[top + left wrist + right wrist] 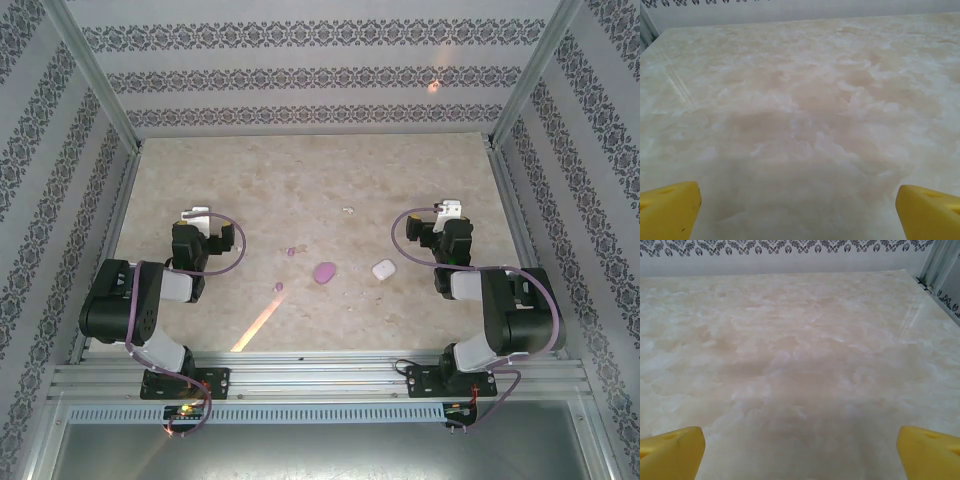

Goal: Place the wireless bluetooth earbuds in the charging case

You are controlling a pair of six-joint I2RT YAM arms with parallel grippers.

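On the marbled table a purple oval charging case (324,271) lies in the middle, with a white rounded-square case (384,268) just to its right. Two tiny pale purple earbuds rest left of the purple case, one (292,252) farther back and one (278,287) nearer. A small white earbud (348,211) sits farther back. My left gripper (195,215) (797,210) hovers at the left, open, its yellow fingertips (670,205) wide apart over bare table. My right gripper (450,210) (800,452) hovers at the right, open as well, with nothing between its fingertips (927,447).
Patterned walls and metal frame posts (95,75) enclose the table on three sides. A metal rail (320,375) carries both arm bases at the near edge. A bright streak of light (262,322) falls across the tabletop near the front.
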